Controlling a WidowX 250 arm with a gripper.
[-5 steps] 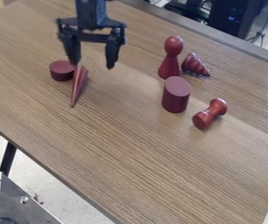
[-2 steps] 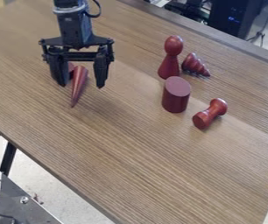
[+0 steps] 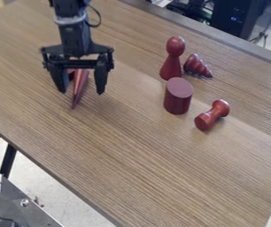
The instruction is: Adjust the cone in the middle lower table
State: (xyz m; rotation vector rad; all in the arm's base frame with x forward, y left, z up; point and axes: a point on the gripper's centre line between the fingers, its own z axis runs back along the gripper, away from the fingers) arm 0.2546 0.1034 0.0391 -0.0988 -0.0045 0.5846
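One slim, smooth red cone (image 3: pixel 80 84) under one black two-finger gripper (image 3: pixel 82 92)

The gripper's two fingers are spread. The cone lies left on one brown wood-grain table (image 3: pixel 138 155), near one mostly hidden dark red piece (image 3: pixel 70 74). Right: one red pawn-shaped piece (image 3: pixel 172 62), one ridged red cone (image 3: pixel 195 65), one upright maroon cylinder (image 3: pixel 178 97), one red dumbbell-shaped piece (image 3: pixel 212 116).

The end effector (image 3: pixel 82 92) is now lower in view, and it hides more of the cone (image 3: pixel 79 88) and short cylinder (image 3: pixel 71 75).
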